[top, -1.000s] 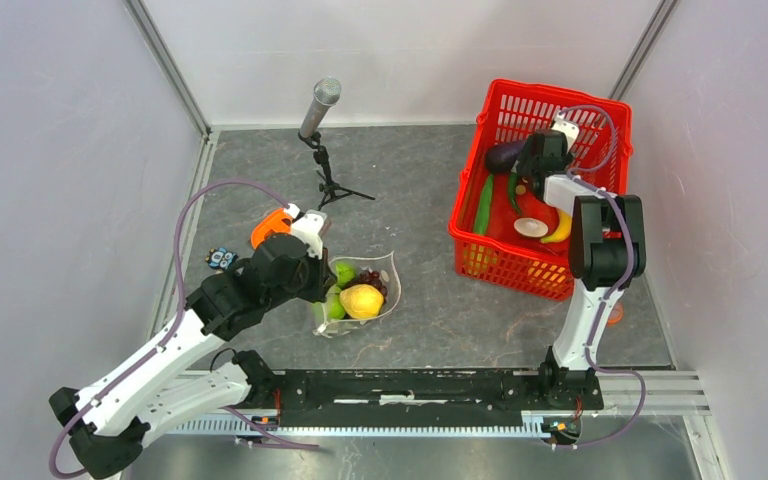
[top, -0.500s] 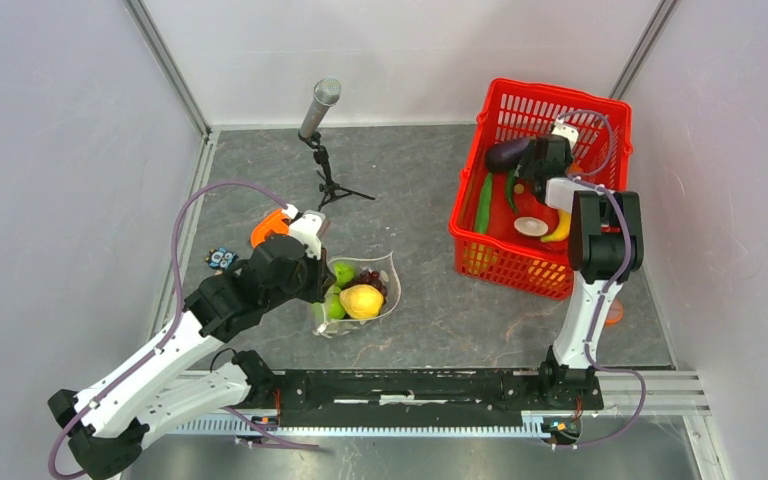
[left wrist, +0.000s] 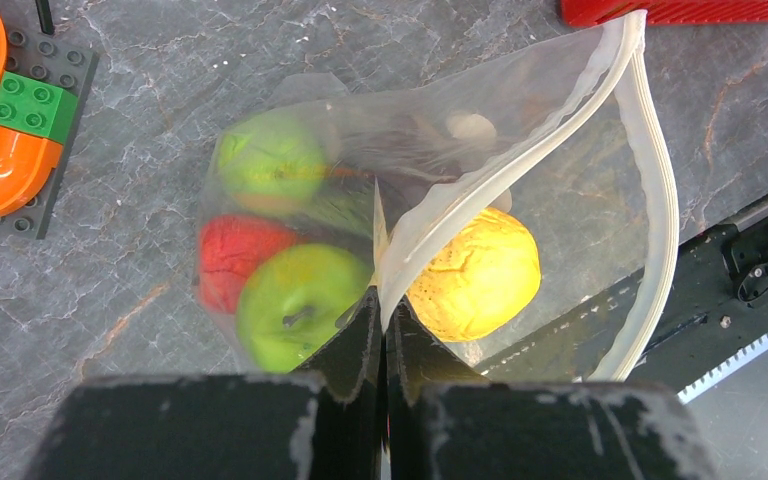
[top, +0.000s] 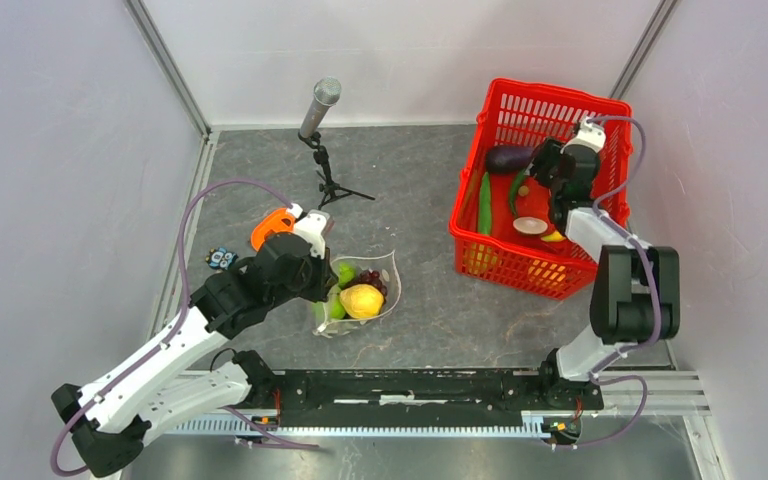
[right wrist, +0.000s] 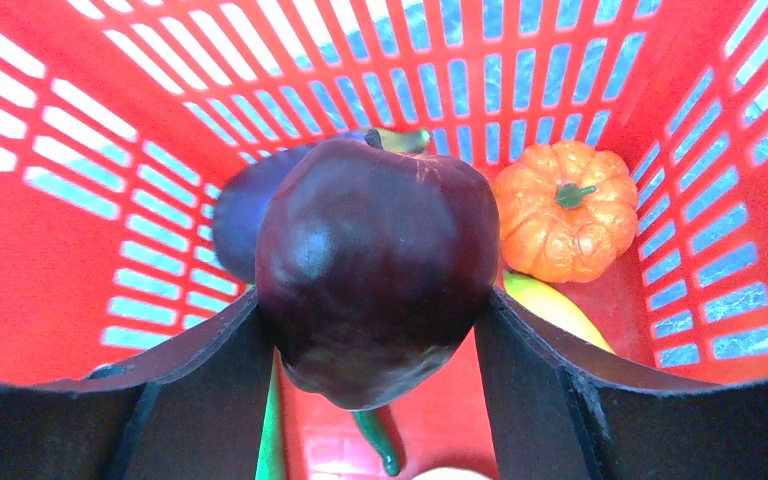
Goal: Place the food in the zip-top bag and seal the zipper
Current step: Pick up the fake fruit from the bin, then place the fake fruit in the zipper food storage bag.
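1. Two end effectors in view, both gripping something.
2. Left end effector (left wrist: pixel 380 305): fingers pressed together, pinching the zipper (left wrist: pixel 480 200) near the middle of one side of the bag mouth.
3. Zip-top bag (left wrist: pixel 560 120) lies on the table (top: pixel 410 200), left of centre, just beyond the left fingertips, with its mouth gaping open.
4. In the bag: yellow lemon (left wrist: pixel 475 275) just beside the pinch point, green fruits (left wrist: pixel 295 305) and a red piece (left wrist: pixel 230 260) on the other side of the zipper strip. The top view also shows a dark grape bunch (top: pixel 372 282).
5. Right end effector (right wrist: pixel 370 330): inside the red basket (right wrist: pixel 80 130) at far right, fingers spread wide around a dark red apple (right wrist: pixel 375 270) and clamped on both its sides.
6. Behind the apple in the basket are a purple eggplant (right wrist: pixel 240 215) and an orange pumpkin (right wrist: pixel 560 210). A long green vegetable (top: pixel 485 203) lies along the basket's left side.
7. The apple is well apart from the bag, to the bag's far right.
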`<state>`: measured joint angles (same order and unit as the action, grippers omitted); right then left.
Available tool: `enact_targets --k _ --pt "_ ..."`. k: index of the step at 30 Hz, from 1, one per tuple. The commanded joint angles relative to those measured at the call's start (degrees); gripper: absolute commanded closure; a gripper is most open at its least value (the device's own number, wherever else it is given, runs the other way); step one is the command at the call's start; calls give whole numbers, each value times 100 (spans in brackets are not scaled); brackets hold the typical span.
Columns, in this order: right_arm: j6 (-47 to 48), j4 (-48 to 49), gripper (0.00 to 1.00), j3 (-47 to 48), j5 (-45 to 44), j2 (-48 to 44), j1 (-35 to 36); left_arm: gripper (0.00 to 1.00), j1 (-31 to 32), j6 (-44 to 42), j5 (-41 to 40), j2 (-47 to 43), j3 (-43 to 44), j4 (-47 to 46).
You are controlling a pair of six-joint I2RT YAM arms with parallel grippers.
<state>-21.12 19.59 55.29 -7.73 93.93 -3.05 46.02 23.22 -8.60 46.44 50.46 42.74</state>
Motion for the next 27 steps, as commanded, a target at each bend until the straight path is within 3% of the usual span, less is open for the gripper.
enact_targets --k 1,9,16,27 --pt "-220 161 57 -504 590 -687 -38 98 -23 107 20 -139 -59 -179" --pt "-271 393 56 -1430 1542 -2239 -38 98 -23 121 -11 -219 -89 -174" --pt "-160 -55 55 -1511 2234 -3226 -38 98 -23 145 145 -154 -71 -274" --pt "-366 179 57 -1880 4103 -4513 35 98 -23 87 174 -97 -61 -494"
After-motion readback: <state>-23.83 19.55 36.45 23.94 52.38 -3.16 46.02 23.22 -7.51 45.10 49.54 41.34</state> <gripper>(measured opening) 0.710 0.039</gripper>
